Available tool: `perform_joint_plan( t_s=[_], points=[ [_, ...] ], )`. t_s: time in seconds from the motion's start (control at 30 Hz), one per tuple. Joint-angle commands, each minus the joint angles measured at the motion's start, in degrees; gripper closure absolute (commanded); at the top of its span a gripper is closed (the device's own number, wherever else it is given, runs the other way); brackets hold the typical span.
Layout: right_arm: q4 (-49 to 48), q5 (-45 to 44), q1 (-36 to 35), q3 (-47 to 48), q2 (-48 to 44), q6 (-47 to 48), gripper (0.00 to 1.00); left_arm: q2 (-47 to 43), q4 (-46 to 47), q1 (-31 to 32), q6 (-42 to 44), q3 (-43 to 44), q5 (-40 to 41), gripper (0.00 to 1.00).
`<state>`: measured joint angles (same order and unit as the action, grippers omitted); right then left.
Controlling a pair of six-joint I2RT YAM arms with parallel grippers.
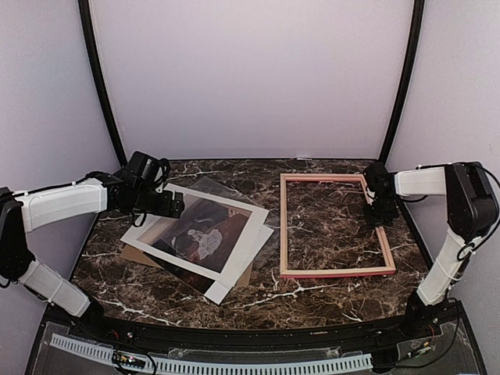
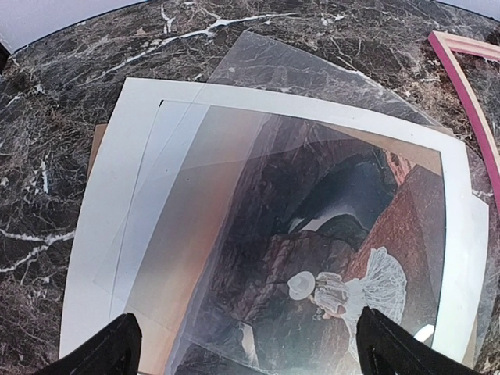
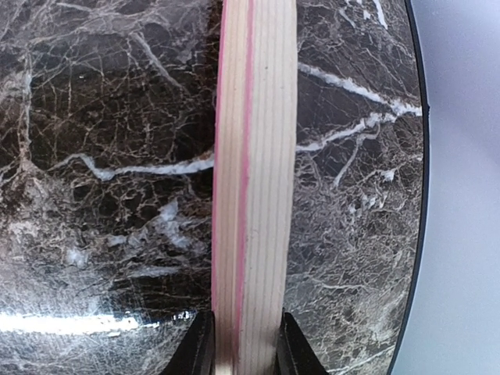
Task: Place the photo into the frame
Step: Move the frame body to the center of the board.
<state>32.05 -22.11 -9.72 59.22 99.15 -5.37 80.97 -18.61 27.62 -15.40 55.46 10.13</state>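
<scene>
The frame [image 1: 336, 272] lies flat on the right half of the marble table [image 1: 328, 301], nothing inside its rails but bare stone, so it is ready to take the layers. My right claw [image 1: 383, 215] is clamped on the frame's right rail; the wrist view shows the pale wood [image 3: 254, 195] squeezed between both fingers. I judge this hold is there to shift the frame into place before loading.

To the frame's left, apart from it, sits a skewed stack. A clear sheet [image 2: 312, 78] seems to lie on top of a white mat [image 1: 248, 226], and a brown cardboard board [image 1: 133, 254] pokes out underneath. The photo [image 1: 207, 234] shows through the mat's window, its white-dressed figure [image 2: 344, 289] near the middle. It is not yet in the frame.

My left claw [image 1: 176, 207] hangs over the stack's far left corner, fingers spread wide and holding nothing. From here I expect I must part the layers before the photo can come free.
</scene>
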Motion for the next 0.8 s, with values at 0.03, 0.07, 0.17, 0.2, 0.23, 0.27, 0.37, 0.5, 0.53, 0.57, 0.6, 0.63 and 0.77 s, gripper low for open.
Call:
perform_joint_plan(
  t_s=[0.03, 0.07, 0.17, 0.2, 0.23, 0.27, 0.37, 0.5, 0.53, 0.57, 0.6, 0.63, 0.77],
  points=[
    [6.37, -8.15, -1.78, -0.17, 3.44, 4.36, 0.68, -2.84, -0.19, 0.31, -1.01, -0.83, 0.88, 0.01],
    [6.62, -8.47, -1.85, -0.06, 3.56, 3.95, 0.64, -3.19, -0.15, 0.33, -1.07, -1.03, 1.0, 0.01],
    [6.88, -9.17, -1.93, 0.27, 3.1, 3.08, 0.56, -3.88, -0.2, 0.29, -1.22, -2.14, 1.61, 0.01],
    [6.88, -9.38, -1.92, 0.39, 2.76, 2.74, 0.51, -4.17, -0.2, 0.28, -1.21, -2.35, 1.71, 0.01],
    [6.88, -9.44, -2.09, 0.72, 2.35, 2.33, 0.48, -4.34, -0.15, 0.26, -1.21, -2.72, 1.97, 0.01],
    [6.77, -9.37, -2.37, 1.06, 1.71, 2.04, 0.44, -4.68, -0.22, 0.25, -1.32, -2.94, 2.12, 0.01],
    [6.07, -8.43, -4.58, 3.19, -0.78, 0.87, 0.34, -5.2, -0.67, 0.2, -2.03, -3.95, 2.8, 0.01],
    [2.97, -2.48, -11.39, 7.06, -3.45, -0.89, 0.16, -4.91, -1.73, -0.15, -4.7, -5.18, 1.35, 0.01],
    [1.61, -0.47, -13.38, 8.2, -3.67, -1.33, 0.13, -4.84, -1.68, -0.25, -5.15, -5.71, 0.54, 0.01],
    [0.3, 1.71, -15.13, 9.32, -3.65, -1.73, 0.12, -4.72, -1.55, -0.34, -5.96, -6.11, 0.17, 0.01],
    [-1.09, 4.13, -17.04, 10.58, -3.36, -2.2, 0.11, -4.7, -1.49, -0.36, -6.31, -6.78, -0.35, 0.01],
    [-2.66, 5.88, -18.72, 11.94, -2.71, -2.68, 0.11, -4.77, -1.2, -0.43, -6.86, -7.13, -0.49, 0.01],
    [-6.38, 11.33, -24.87, 18.97, 3.02, -4.33, 0.13, -5.75, -0.49, -0.74, -8.06, -8.83, -0.6, 0.01]
  ],
)
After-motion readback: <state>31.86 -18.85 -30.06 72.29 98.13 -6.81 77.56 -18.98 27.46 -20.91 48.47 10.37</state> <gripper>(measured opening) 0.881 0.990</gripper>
